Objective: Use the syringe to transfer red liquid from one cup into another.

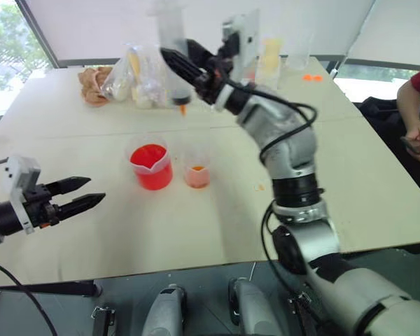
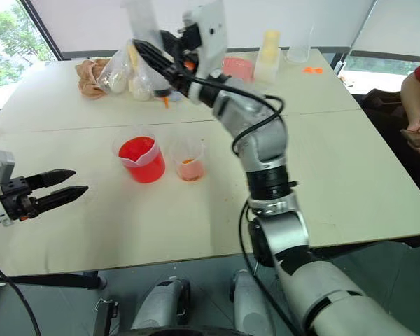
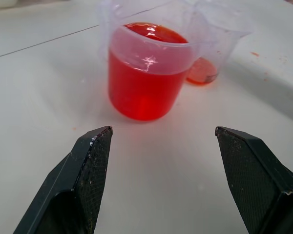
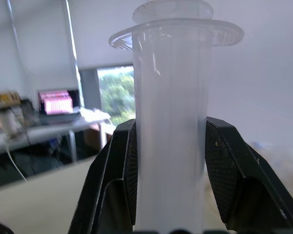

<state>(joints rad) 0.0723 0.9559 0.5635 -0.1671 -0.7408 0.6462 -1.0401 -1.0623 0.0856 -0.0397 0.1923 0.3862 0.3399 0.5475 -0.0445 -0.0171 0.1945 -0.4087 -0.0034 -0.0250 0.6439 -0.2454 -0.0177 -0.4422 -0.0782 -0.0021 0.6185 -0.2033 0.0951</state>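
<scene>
Right gripper (image 1: 176,64) clamps syringe (image 4: 170,136); left gripper (image 1: 84,194) apparently empty

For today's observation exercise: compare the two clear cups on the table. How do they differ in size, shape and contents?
The larger beaker is wider and has a pouring spout; the smaller cup is narrower, and it has a spout too. The beaker is filled most of the way with bright red liquid; the smaller cup has only a shallow pale orange layer at its bottom. Both are clear plastic and stand upright, side by side on the table.
</scene>
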